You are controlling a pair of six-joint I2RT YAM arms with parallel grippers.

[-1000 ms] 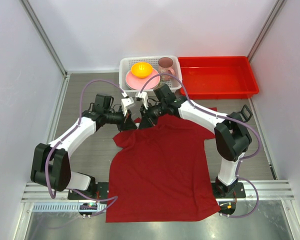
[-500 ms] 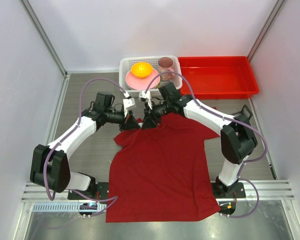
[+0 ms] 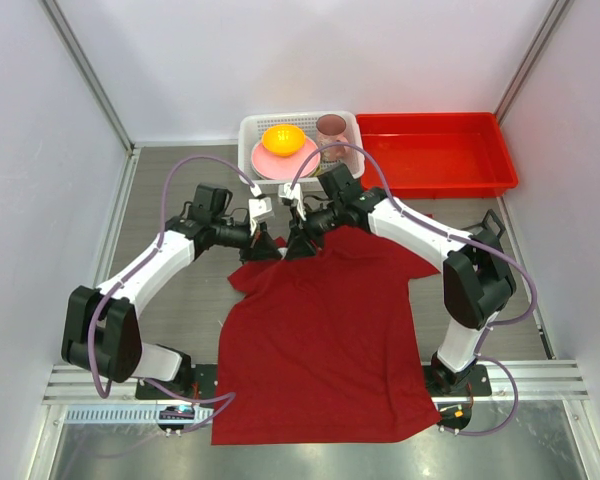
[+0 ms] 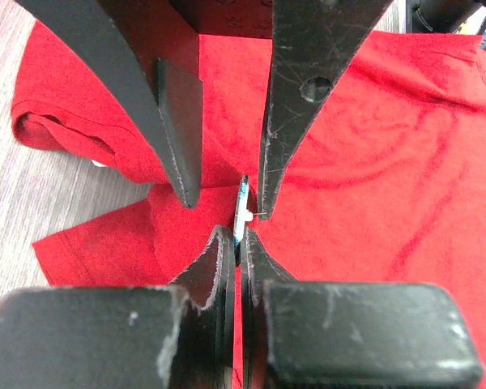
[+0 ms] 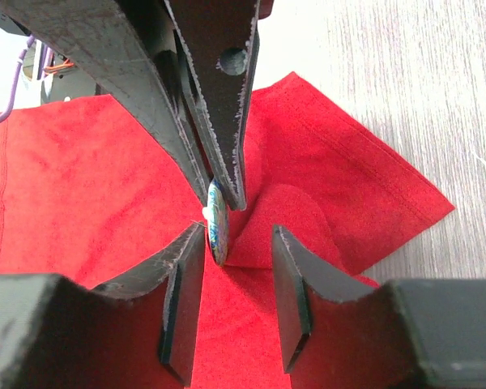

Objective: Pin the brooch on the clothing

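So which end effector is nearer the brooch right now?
Left. The left end effector is shut on the brooch, pinching its edge. The right end effector is open, fingers either side of the brooch, over the shirt.

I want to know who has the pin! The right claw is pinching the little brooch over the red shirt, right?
Not quite. The left claw is the one pinching the brooch over the red shirt. The right claw is open beside it. The right wrist view shows this.
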